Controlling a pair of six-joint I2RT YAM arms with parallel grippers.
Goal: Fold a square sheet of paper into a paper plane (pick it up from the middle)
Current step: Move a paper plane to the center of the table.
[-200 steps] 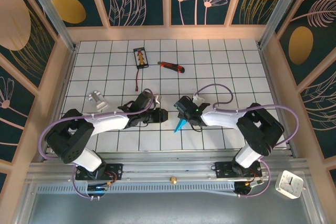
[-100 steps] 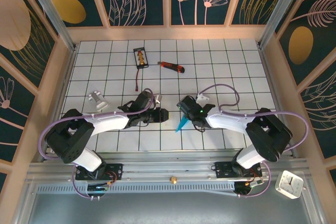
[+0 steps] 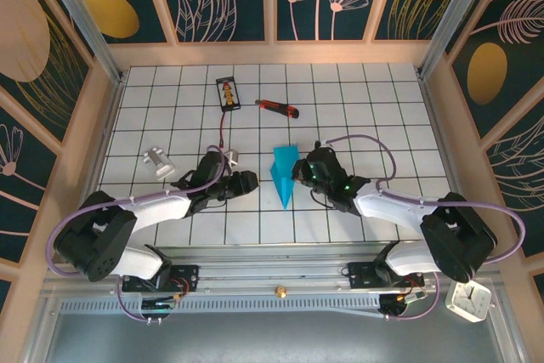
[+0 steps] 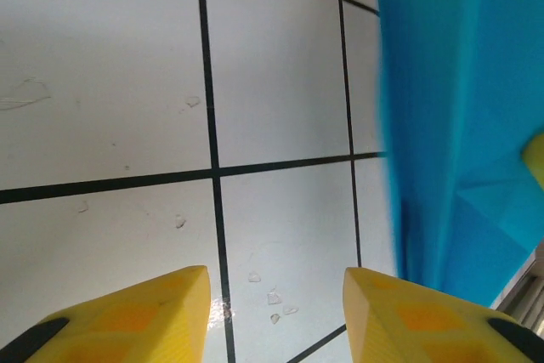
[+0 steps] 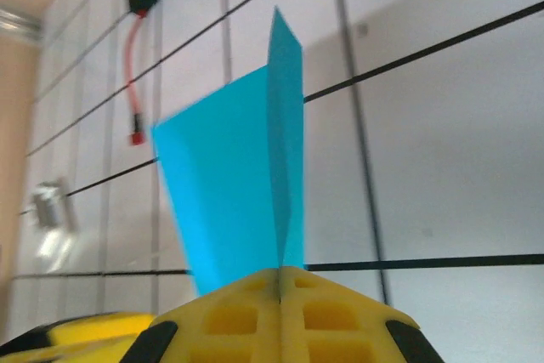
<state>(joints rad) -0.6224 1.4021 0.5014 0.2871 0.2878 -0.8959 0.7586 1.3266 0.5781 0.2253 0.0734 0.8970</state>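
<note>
One paper plane (image 3: pixel 282 172) | clamped in right gripper (image 5: pixel 280 274) | left gripper (image 4: pixel 276 282) apart

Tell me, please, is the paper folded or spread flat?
Folded: the paper is a narrow pointed dart with layered, creased flaps, and the right gripper is shut on its centre fold.
</note>
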